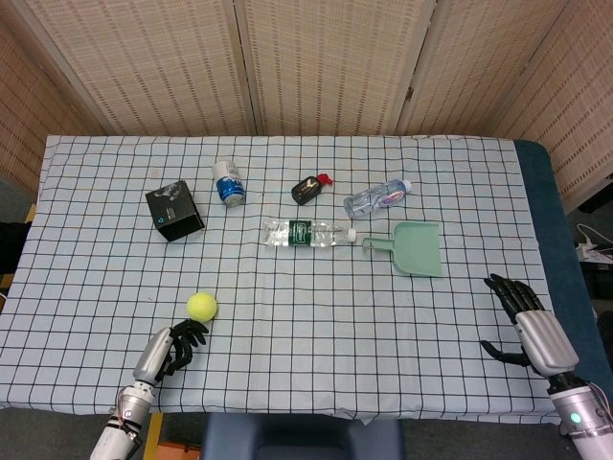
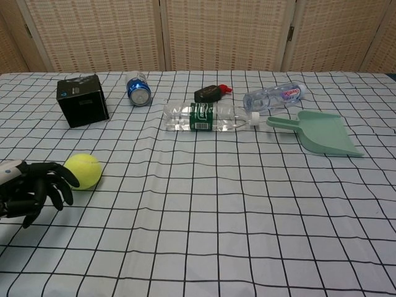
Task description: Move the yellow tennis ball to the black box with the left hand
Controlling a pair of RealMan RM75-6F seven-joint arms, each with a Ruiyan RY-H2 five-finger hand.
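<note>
The yellow tennis ball (image 1: pixel 201 306) (image 2: pixel 84 170) lies on the checked cloth near the front left. My left hand (image 1: pixel 173 347) (image 2: pixel 34 189) is just in front of it, fingers half curled toward the ball with the fingertips close to its near side, holding nothing. The black box (image 1: pixel 174 210) (image 2: pixel 82 100) stands well behind the ball at the back left. My right hand (image 1: pixel 529 321) is held open above the table's front right edge, far from everything; the chest view does not show it.
A blue can (image 1: pixel 228 183) lies right of the box. A large clear bottle (image 1: pixel 310 233), a small bottle (image 1: pixel 376 198), a black-and-red object (image 1: pixel 309 189) and a green dustpan (image 1: pixel 418 248) occupy the middle and right.
</note>
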